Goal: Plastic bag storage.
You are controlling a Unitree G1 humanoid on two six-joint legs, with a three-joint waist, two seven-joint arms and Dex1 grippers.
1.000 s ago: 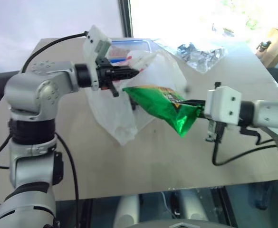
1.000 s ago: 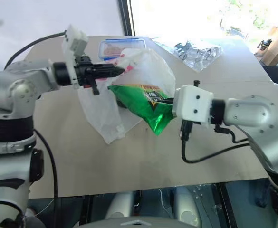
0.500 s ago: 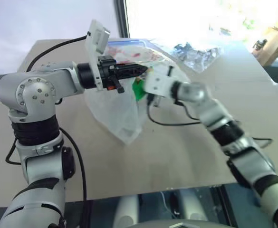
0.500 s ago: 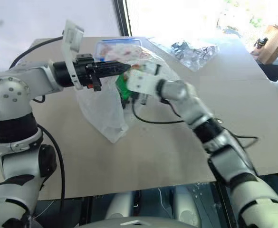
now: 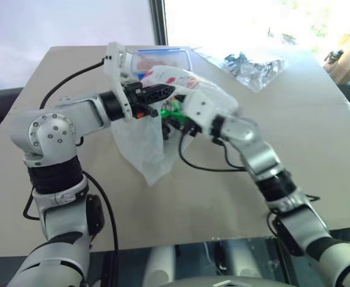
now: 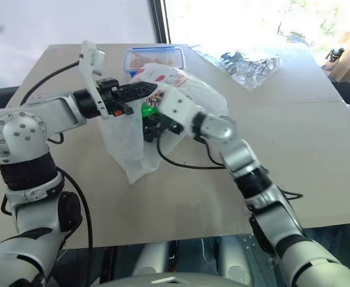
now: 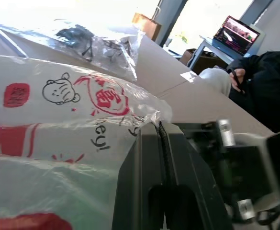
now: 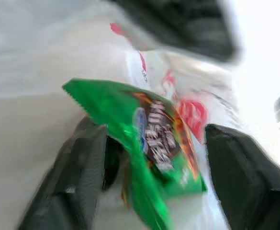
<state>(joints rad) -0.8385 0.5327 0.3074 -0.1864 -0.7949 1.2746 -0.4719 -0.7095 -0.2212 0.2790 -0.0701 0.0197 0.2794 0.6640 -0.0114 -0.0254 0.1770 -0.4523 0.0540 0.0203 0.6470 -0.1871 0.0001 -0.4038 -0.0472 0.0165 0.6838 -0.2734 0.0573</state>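
Now, left claw [image 7: 161,139]: I'm seeing it pinching the plastic bag [image 5: 145,143] by its rim, lifting it over the surface [image 5: 234,197].
Right claw [image 8: 149,158]: fingers are standing wide inside the bag's mouth.
Green snack packet [image 8: 149,139]: sitting loose between those fingers, inside the bag.

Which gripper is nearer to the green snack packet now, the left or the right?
Right. The right gripper is inside the plastic bag, its fingers open on either side of the green snack packet. The left gripper is shut on the bag's edge above.
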